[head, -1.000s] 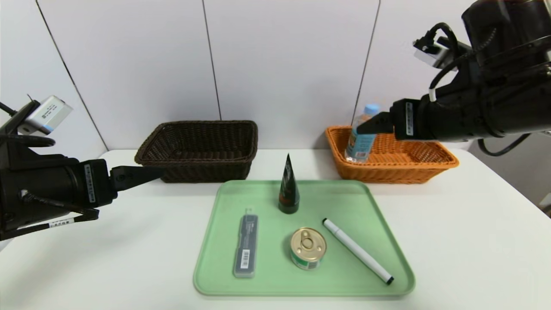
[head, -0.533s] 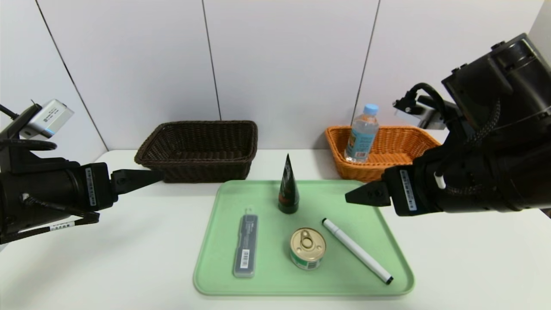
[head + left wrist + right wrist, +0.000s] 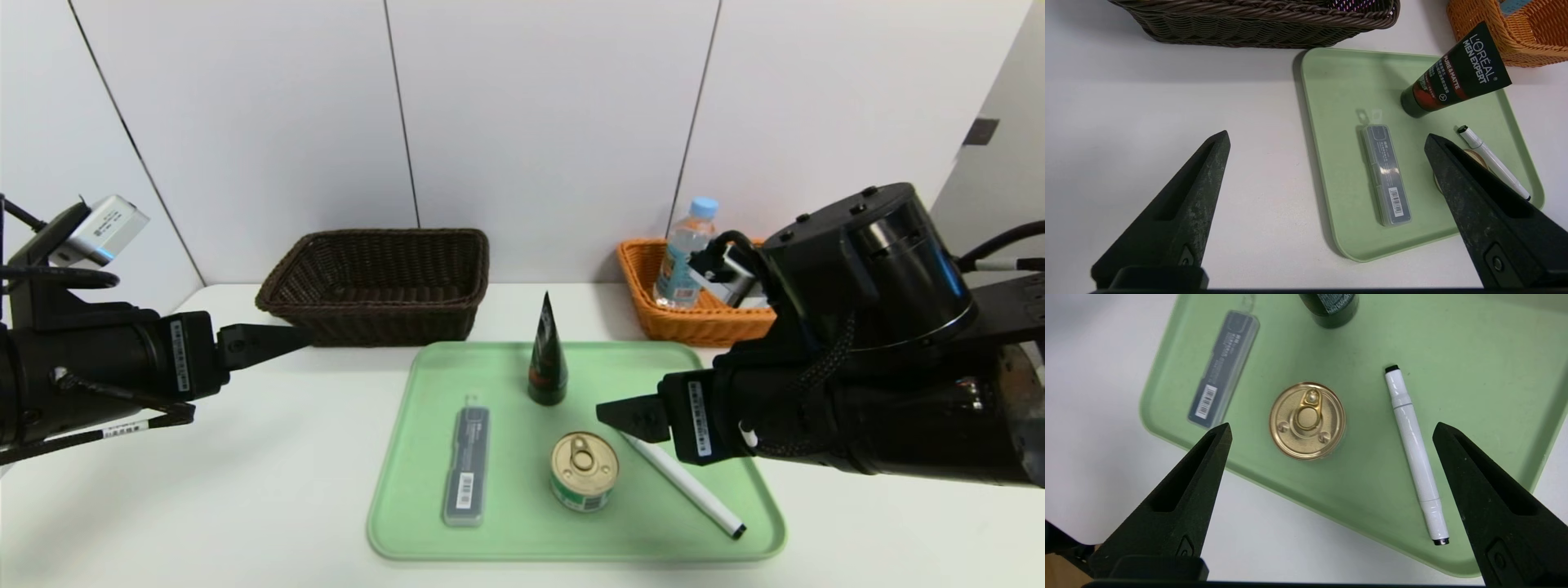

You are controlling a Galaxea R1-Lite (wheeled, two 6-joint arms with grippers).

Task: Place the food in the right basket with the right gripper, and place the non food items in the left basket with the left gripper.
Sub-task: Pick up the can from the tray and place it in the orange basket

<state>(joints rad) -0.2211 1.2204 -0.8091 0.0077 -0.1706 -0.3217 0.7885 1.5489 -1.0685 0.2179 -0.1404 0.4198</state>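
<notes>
right gripper (image 3: 1331, 435), jaws wide and empty, hangs above the can (image 3: 1307, 420) to straddle it; left gripper (image 3: 1327, 141), also spread and empty, waits beside the tray (image 3: 424, 523).

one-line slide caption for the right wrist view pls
Open right gripper above the gold-lidded tin can, beside the white marker pen on the pale green plastic tray.

left gripper (image 3: 265, 343): jaws spread, tilted down | right gripper (image 3: 624, 416): jaws spread, tilted down
</notes>
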